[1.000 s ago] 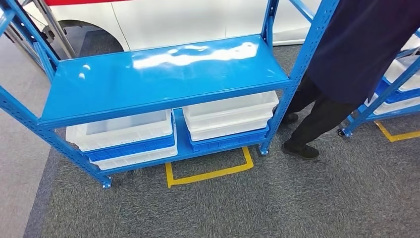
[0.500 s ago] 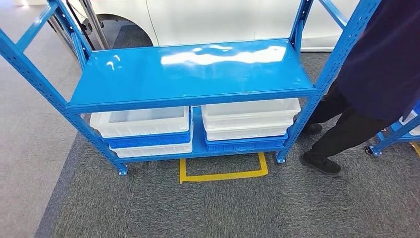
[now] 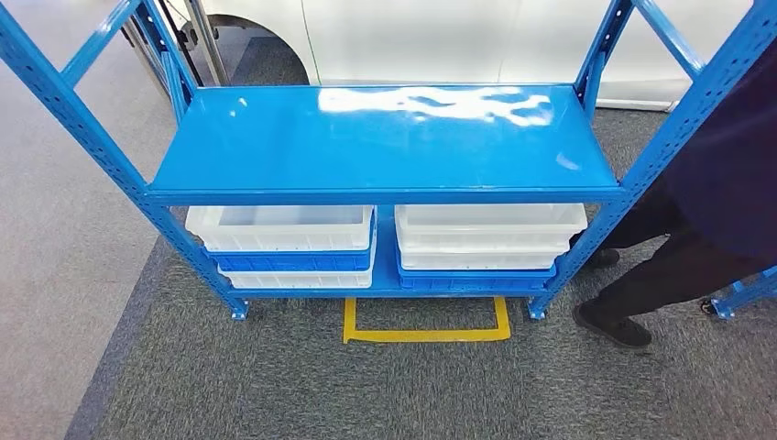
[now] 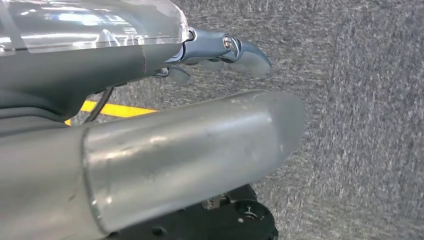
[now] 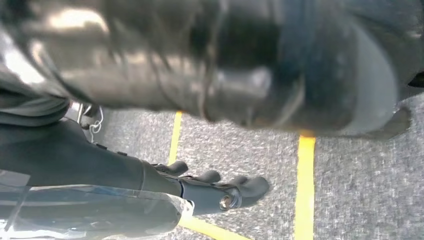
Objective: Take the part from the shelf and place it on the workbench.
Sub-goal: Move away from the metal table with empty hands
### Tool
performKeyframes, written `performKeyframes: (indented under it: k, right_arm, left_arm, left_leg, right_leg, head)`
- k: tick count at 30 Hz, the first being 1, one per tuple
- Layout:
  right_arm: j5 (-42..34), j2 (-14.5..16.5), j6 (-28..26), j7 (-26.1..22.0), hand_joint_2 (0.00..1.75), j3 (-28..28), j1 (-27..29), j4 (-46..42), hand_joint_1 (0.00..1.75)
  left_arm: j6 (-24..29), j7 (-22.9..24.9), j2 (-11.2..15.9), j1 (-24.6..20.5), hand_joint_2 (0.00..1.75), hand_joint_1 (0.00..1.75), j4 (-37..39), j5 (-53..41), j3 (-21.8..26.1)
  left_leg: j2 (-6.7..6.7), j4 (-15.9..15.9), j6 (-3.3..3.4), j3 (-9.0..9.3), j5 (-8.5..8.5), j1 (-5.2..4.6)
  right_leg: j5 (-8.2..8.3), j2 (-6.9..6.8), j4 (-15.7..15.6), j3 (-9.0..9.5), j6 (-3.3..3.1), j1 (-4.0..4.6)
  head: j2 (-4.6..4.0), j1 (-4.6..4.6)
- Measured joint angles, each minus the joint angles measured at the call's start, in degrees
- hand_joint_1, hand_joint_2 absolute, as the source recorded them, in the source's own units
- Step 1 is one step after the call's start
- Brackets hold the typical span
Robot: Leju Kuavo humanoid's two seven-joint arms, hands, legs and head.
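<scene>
Both hands hang by the carpet holding nothing: our left hand point(image 4: 220, 55) has its fingers loosely extended, our right hand point(image 5: 210, 187) likewise. We see no part on the shelf point(image 3: 385, 137), so we cannot judge its weight or grip. Below sit two stacks of bins point(image 3: 289, 229), apparently three bins in each. One person point(image 3: 715, 211) stands just beside the rack.

View has swung left; shelf point(image 3: 385, 137) now sits centred.

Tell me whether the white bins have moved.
No: the white bins sit as before between the blue posts; the camera shifted.
</scene>
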Motion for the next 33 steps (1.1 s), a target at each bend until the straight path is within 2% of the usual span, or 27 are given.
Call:
performKeyframes:
  k: [2, 4, 5, 6, 7, 8, 9, 11, 12, 13, 14, 15, 16, 17, 18, 19, 20, 21, 22, 23, 24, 25, 26, 27, 30, 31, 33]
  right_arm:
    - [0.0, 0.0, 0.0, 0.0, 0.00, 0.0, 0.0, 0.0, 0.00]
    - [0.0, 0.0, 0.0, 0.1, 0.00, -0.1, 0.1, 0.0, 0.00]
    - [0.0, -0.1, 0.0, 0.1, 0.00, -0.2, 0.2, 0.0, 0.00]
    - [0.0, -0.1, 0.0, 0.1, 0.00, -0.3, 0.4, 0.0, 0.00]
    - [0.0, -0.2, 0.0, 0.1, 0.00, -0.4, 0.6, 0.0, 0.00]
    - [0.0, -0.2, 0.0, 0.1, 0.00, -0.5, 0.9, 0.0, 0.00]
    - [0.0, -0.3, 0.0, 0.1, 0.00, -0.6, 1.2, 0.1, 0.00]
    - [0.0, -0.3, 0.1, 0.2, 0.00, -0.6, 1.4, 0.2, 0.00]
    - [0.1, -0.3, 0.2, 0.3, 0.00, -0.7, 1.3, 0.3, 0.00]
    - [0.1, -0.3, 0.2, 0.3, 0.00, -0.7, 1.1, 0.3, 0.00]
    - [0.1, -0.3, 0.2, 0.4, 0.00, -0.7, 0.9, 0.3, 0.00]
    - [0.2, -0.3, 0.2, 0.5, 0.00, -0.7, 0.8, 0.3, 0.00]
    - [0.3, -0.3, 0.2, 0.5, 0.00, -0.8, 0.6, 0.3, 0.00]
    - [0.3, -0.3, 0.2, 0.6, 0.00, -0.8, 0.6, 0.3, 0.00]
    - [0.4, -0.3, 0.2, 0.6, 0.00, -0.8, 0.6, 0.3, 0.00]
    - [0.4, -0.3, 0.2, 0.7, 0.00, -0.8, 0.6, 0.3, 0.00]
    - [0.4, -0.3, 0.2, 0.8, 0.00, -0.9, 0.6, 0.3, 0.00]
    - [0.4, -0.3, 0.2, 0.8, 0.00, -0.9, 0.6, 0.3, 0.00]
    - [0.4, -0.3, 0.2, 0.9, 0.00, -0.9, 0.6, 0.3, 0.00]
    - [0.4, -0.3, 0.2, 0.9, 0.00, -0.9, 0.6, 0.3, 0.00]
    - [0.4, -0.3, 0.2, 0.9, 0.00, -0.9, 0.6, 0.3, 0.00]
    - [0.5, -0.3, 0.3, 0.9, 0.00, -0.9, 0.5, 0.3, 0.00]
    - [0.5, -0.3, 0.3, 0.9, 0.00, -0.9, 0.5, 0.3, 0.00]
    - [0.6, -0.3, 0.3, 0.9, 0.00, -0.9, 0.4, 0.3, 0.00]
    - [1.0, -0.3, 0.6, 1.0, 0.00, -0.9, 0.2, 0.3, 0.00]
    - [1.1, -0.3, 0.7, 0.9, 0.00, -0.9, 0.1, 0.3, 0.00]
    - [1.1, -0.3, 0.9, 0.9, 0.00, -1.0, 0.1, 0.3, 0.00]
  left_arm:
    - [0.0, 0.0, 0.0, 0.0, 0.00, 0.00, 0.0, 0.0, 0.0]
    - [-0.1, -0.1, 0.0, -0.1, 0.00, 0.00, 0.0, 0.0, 0.0]
    - [-0.1, -0.1, 0.0, -0.1, 0.00, 0.00, 0.0, 0.0, 0.0]
    - [-0.1, -0.2, -0.1, 0.0, 0.00, 0.00, 0.0, 0.0, 0.0]
    - [-0.2, -0.2, -0.1, 0.1, 0.00, 0.00, 0.0, 0.0, 0.0]
    - [-0.2, -0.2, -0.1, 0.3, 0.00, 0.00, 0.0, 0.0, 0.0]
    - [-0.2, -0.2, -0.1, 0.3, 0.00, 0.00, 0.0, -0.1, 0.0]
    - [-0.2, -0.2, -0.2, 0.4, 0.00, 0.00, 0.0, -0.1, 0.0]
    - [-0.2, -0.2, -0.2, 0.2, 0.00, 0.00, 0.0, -0.1, 0.0]
    - [-0.1, -0.1, -0.1, 0.0, 0.00, 0.00, 0.0, -0.1, 0.0]
    - [0.1, -0.1, -0.1, -0.3, 0.00, 0.00, 0.0, -0.2, 0.0]
    - [0.3, 0.0, -0.1, -0.6, 0.00, 0.00, 0.0, -0.3, 0.0]
    - [0.4, 0.1, -0.1, -0.8, 0.00, 0.00, 0.0, -0.4, 0.0]
    - [0.5, 0.3, -0.1, -0.8, 0.00, 0.00, 0.0, -0.5, 0.0]
    - [0.5, 0.4, -0.1, -0.7, 0.00, 0.00, 0.0, -0.6, 0.0]
    - [0.5, 0.5, -0.1, -0.5, 0.00, 0.00, 0.0, -0.6, 0.0]
    - [0.6, 0.5, -0.1, -0.3, 0.00, 0.00, 0.0, -0.6, 0.0]
    - [0.6, 0.5, -0.1, -0.2, 0.00, 0.00, 0.0, -0.6, 0.0]
    - [0.6, 0.5, -0.1, -0.2, 0.00, 0.00, 0.0, -0.6, 0.0]
    - [0.6, 0.5, 0.0, -0.1, 0.00, 0.00, 0.0, -0.6, 0.0]
    - [0.6, 0.5, 0.0, 0.0, 0.00, 0.00, 0.0, -0.6, 0.0]
    - [0.6, 0.6, 0.0, 0.0, 0.00, 0.00, 0.0, -0.7, 0.0]
    - [0.7, 0.7, 0.1, 0.0, 0.00, 0.00, 0.0, -0.8, 0.0]
    - [0.7, 0.8, 0.1, 0.0, 0.00, 0.00, 0.0, -1.0, 0.0]
    - [0.5, 1.1, 0.0, -0.2, 0.00, 0.00, 0.0, -1.1, -0.2]
    - [0.5, 1.1, 0.0, -0.2, 0.00, 0.00, 0.0, -1.1, -0.2]
    - [0.4, 1.2, 0.1, -0.4, 0.00, 0.00, 0.0, -1.1, -0.2]
  left_leg:
    - [-0.10, -0.7, 0.30, 1.92, -0.71, 0.17]
    - [-0.34, -0.8, 0.37, 3.40, -1.99, 0.26]
    - [-0.53, -0.8, 0.28, 4.36, -2.83, 0.34]
    - [-0.75, -0.9, 0.16, 5.46, -3.78, 0.47]
    - [-0.97, -0.9, -0.04, 6.70, -4.85, 0.65]
    - [-1.14, -0.9, -0.33, 7.91, -6.00, 0.81]
    - [-1.30, -0.8, -0.69, 9.15, -7.21, 0.92]
    - [-1.43, -1.1, -1.65, 11.19, -9.14, 0.86]
    - [-1.45, -1.1, -2.08, 11.95, -9.39, 0.82]
    - [-1.45, -0.5, -2.46, 11.88, -8.85, 0.80]
    - [-1.37, 1.6, -2.72, 11.05, -7.57, 0.85]
    - [-1.24, 5.0, -2.92, 9.00, -6.12, 0.91]
    - [-1.07, 9.1, -3.10, 6.31, -5.24, 0.93]
    - [-0.87, 12.8, -3.24, 3.54, -5.62, 0.96]
    - [-0.76, 15.3, -3.36, 1.02, -7.41, 0.96]
    - [-0.72, 16.4, -3.43, -1.00, -10.08, 0.96]
    - [-0.71, 16.4, -3.42, -2.58, -12.61, 0.95]
    - [-0.69, 15.1, -3.34, -3.71, -13.78, 0.95]
    - [-0.68, 12.9, -3.15, -4.42, -12.93, 0.94]
    - [-0.63, 9.9, -2.81, -4.81, -9.70, 0.88]
    - [-0.57, 7.0, -2.44, -5.13, -5.35, 0.71]
    - [-0.56, 4.9, -2.10, -5.31, -1.63, 0.52]
    - [-0.58, 3.8, -1.78, -5.43, 1.20, 0.33]
    - [-0.65, 3.6, -1.57, -5.54, 2.32, 0.15]
    - [-0.73, 2.8, -0.68, -5.16, 3.06, 0.36]
    - [-0.68, 2.4, -0.33, -5.04, 3.18, 0.49]
    - [-0.61, 2.1, 0.20, -4.94, 3.12, 0.43]
  right_leg:
    - [-0.63, 0.81, 5.9, -4.04, 0.35, -0.12]
    - [-3.20, 1.03, 11.0, -9.49, 0.72, -0.22]
    - [-4.52, 1.04, 11.8, -11.57, 0.88, -0.29]
    - [-5.08, 1.04, 11.1, -12.94, 0.99, -0.39]
    - [-4.33, 1.03, 9.2, -13.69, 1.08, -0.49]
    - [-1.43, 1.00, 6.4, -14.09, 1.19, -0.59]
    - [2.63, 0.90, 3.9, -14.32, 1.16, -0.57]
    - [8.08, 0.87, 1.7, -14.22, 0.51, -0.41]
    - [8.40, 0.85, 1.8, -13.92, -0.03, -0.27]
    - [7.61, 0.91, 2.0, -13.36, -0.57, -0.30]
    - [7.34, 0.89, 1.6, -12.71, -1.00, -0.38]
    - [6.88, 0.82, 0.9, -11.81, -1.38, -0.42]
    - [6.54, 0.80, 0.1, -10.69, -1.70, -0.50]
    - [6.08, 0.81, -0.8, -9.39, -1.94, -0.49]
    - [5.56, 0.89, -1.6, -7.99, -2.09, -0.47]
    - [4.99, 1.04, -2.2, -6.62, -2.14, -0.44]
    - [4.35, 1.22, -2.7, -5.28, -2.12, -0.42]
    - [3.63, 1.37, -2.9, -4.04, -2.07, -0.41]
    - [2.88, 1.45, -3.0, -2.88, -2.00, -0.40]
    - [2.12, 1.49, -3.0, -1.93, -1.89, -0.38]
    - [1.43, 1.53, -2.9, -1.09, -1.72, -0.33]
    - [0.84, 1.63, -2.8, -0.57, -1.44, -0.25]
    - [0.32, 1.76, -2.6, -0.31, -1.06, -0.17]
    - [-0.03, 1.89, -2.6, -0.10, -0.69, -0.10]
    - [-1.27, 1.84, -2.2, -0.09, 0.23, -0.02]
    - [-2.48, 1.75, -0.7, -0.76, 0.40, 0.00]
    - [-5.98, 1.62, 5.3, -3.78, 0.61, -0.04]
  head:
    - [-0.01, 0.05]
    - [-0.01, 0.04]
    - [0.00, 0.04]
    - [0.00, 0.05]
    - [0.00, 0.05]
    - [0.00, 0.06]
    - [-0.01, 0.06]
    - [0.00, 0.05]
    - [-0.01, 0.07]
    - [0.00, 0.05]
    - [0.00, 0.03]
    - [0.00, 0.03]
    - [0.00, -0.01]
    - [0.00, -0.01]
    - [0.00, -0.02]
    - [-0.01, -0.01]
    - [0.00, -0.02]
    - [-0.01, -0.02]
    - [0.00, -0.02]
    - [0.01, -0.02]
    - [0.01, 0.01]
    - [0.01, -0.02]
    - [0.00, -0.02]
    - [-0.01, -0.03]
    - [-0.01, -0.01]
    - [-0.01, 0.01]
    - [-0.01, 0.04]
